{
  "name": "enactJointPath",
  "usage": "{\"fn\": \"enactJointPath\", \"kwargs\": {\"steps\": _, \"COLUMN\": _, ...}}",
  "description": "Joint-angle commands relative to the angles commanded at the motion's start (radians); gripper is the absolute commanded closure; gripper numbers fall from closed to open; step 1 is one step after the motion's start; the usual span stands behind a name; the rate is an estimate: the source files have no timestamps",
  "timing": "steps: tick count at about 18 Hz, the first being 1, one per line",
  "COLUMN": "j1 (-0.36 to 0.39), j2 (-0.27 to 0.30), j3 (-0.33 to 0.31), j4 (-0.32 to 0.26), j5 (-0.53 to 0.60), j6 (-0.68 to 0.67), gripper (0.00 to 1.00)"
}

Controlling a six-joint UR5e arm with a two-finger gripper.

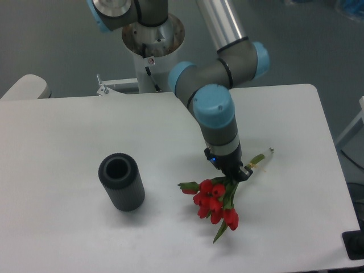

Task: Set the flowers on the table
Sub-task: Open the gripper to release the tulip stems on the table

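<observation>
Lowering is the step you are in: the gripper (233, 173) is clenched on the stems of the flowers (214, 203), with the red heads low over the table (68, 142), right of the dark ribbed cylinder (121, 183) and well apart from it. You cannot tell from this view whether the blooms touch the surface. Your next move calls for settling the bunch flat, then releasing the fingers and lifting away without dragging the stems.

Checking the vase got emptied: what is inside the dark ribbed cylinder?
Looking into the dark ribbed cylinder from above, its mouth shows only dark hollow; no stems stick out. The bottom is in shadow and cannot be seen. The flowers are at the gripper.
</observation>
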Motion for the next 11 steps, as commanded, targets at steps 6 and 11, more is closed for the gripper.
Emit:
{"fn": "enactJointPath", "kwargs": {"steps": 6, "j1": -0.003, "j2": -0.015, "j3": 0.014, "j4": 0.000, "j5": -0.006, "j6": 0.000, "gripper": 0.87}}
{"fn": "enactJointPath", "kwargs": {"steps": 11, "j1": -0.006, "j2": -0.002, "j3": 0.054, "j4": -0.003, "j5": -0.012, "j6": -0.001, "gripper": 0.09}}
